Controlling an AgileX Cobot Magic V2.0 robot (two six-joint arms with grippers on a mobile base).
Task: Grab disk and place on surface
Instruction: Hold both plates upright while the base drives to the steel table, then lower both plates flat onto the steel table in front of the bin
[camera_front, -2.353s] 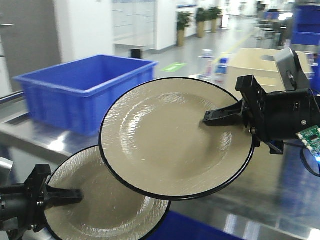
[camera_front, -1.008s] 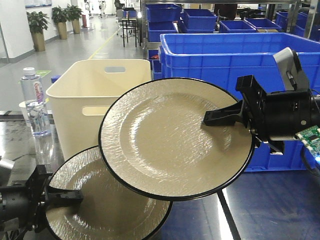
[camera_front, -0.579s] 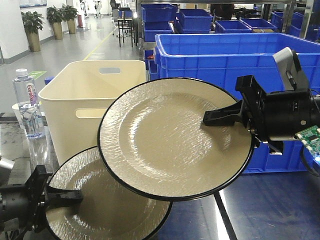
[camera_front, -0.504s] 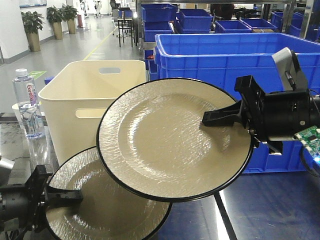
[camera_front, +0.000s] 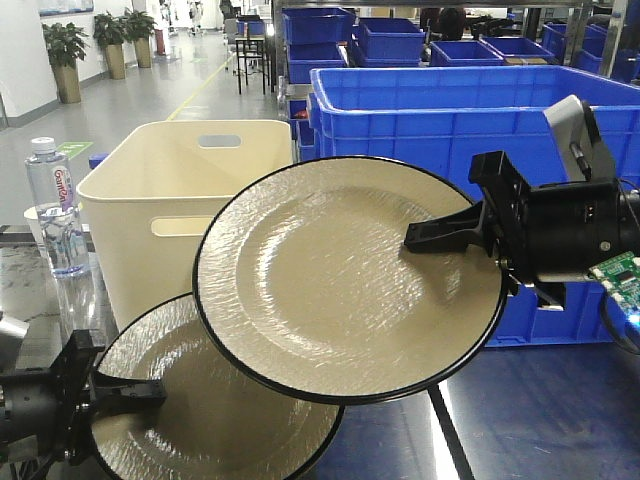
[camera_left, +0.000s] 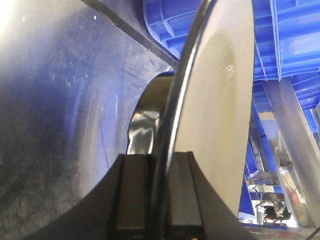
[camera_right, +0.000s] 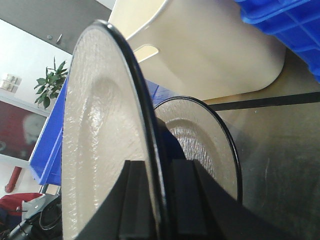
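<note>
The dark tabletop (camera_front: 540, 420) carries a blue crate (camera_front: 420, 110) and a cream tub (camera_front: 150, 190) along its far edge. Both beige plates hang above it. The upper plate (camera_front: 340, 280) is clamped at its rim by the right gripper (camera_front: 432, 236). The lower plate (camera_front: 200, 410), over the near-left corner, is pinched likewise by the left gripper (camera_front: 140, 392). Risks: such narrow rim grips may let a plate pivot or slip, and the overlapping plates may clash if lowered together.

upper disk (camera_front: 330, 280) overlapping lower disk (camera_front: 200, 420), bin (camera_front: 170, 190) behind

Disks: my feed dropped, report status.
Left gripper shut on lower disk. Right gripper shut on upper disk. Both tilted, neither flat on surface. Cream bin behind.
</note>
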